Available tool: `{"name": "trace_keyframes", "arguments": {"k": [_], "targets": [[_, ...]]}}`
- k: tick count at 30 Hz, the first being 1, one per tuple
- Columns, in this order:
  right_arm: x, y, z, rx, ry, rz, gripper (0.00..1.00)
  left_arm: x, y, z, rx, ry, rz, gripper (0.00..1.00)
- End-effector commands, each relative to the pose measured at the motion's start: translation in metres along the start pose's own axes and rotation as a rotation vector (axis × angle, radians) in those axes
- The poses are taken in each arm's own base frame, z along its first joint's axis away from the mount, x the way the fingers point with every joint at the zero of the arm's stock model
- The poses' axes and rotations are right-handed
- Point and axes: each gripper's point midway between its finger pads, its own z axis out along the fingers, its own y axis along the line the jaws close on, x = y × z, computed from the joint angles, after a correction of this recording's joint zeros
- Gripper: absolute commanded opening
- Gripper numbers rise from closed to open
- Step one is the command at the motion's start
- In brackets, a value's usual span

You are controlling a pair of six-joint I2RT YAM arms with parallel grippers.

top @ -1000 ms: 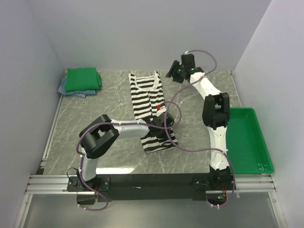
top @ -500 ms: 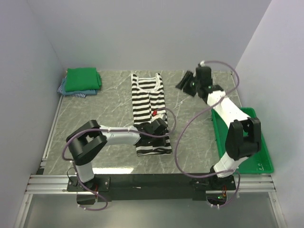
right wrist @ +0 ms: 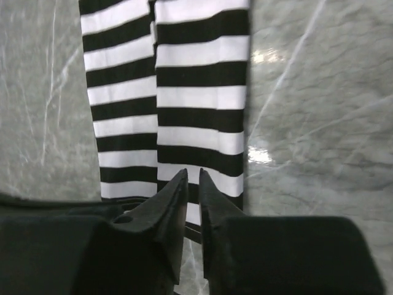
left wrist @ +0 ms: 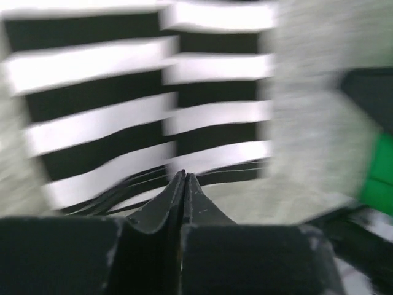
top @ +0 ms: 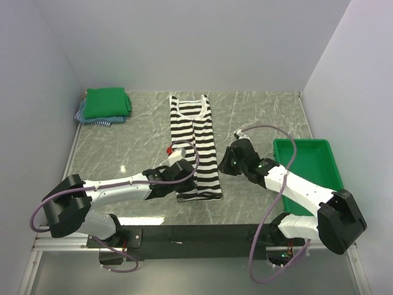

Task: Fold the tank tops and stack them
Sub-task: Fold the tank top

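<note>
The black-and-white striped tank top lies folded lengthwise in a long strip down the middle of the table. My left gripper sits at its near left corner, shut, with nothing between the jaws. In the left wrist view the left gripper points at the blurred striped tank top. My right gripper is at the strip's near right edge. In the right wrist view the right gripper hovers over the striped tank top with a narrow empty gap. A folded green tank top rests on blue ones at the far left.
A rigid green tray stands at the right edge of the marble table, close behind my right arm. Grey walls enclose the far side and both sides. A metal rail runs along the near edge.
The right arm swung from the far right back to the striped top's near right edge, its jaws narrowing. The left arm drew back to the near left. The striped top now lies straight.
</note>
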Motion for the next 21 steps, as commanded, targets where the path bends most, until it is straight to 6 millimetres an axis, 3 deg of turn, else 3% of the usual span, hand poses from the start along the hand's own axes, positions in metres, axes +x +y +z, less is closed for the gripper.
{"name": "trace_keyframes", "arguments": {"k": [1,5,9,13,21], "targets": [[0.010,0.014,0.008,-0.027,-0.015,-0.005,0.18,0.015,0.043,0.005,-0.113,0.014,-0.063,0.04],[0.047,0.025,0.019,-0.013,0.058,-0.064,0.14,0.026,0.070,0.008,-0.177,0.028,-0.079,0.01],[0.083,0.032,0.026,-0.013,0.128,-0.090,0.12,0.031,0.082,0.007,-0.195,0.031,-0.097,0.01],[0.107,0.031,0.026,-0.009,0.168,-0.104,0.11,0.038,0.092,0.006,-0.213,0.045,-0.109,0.01],[0.138,0.027,0.025,-0.014,0.218,-0.110,0.11,0.050,0.109,0.004,-0.234,0.074,-0.113,0.01]]}}
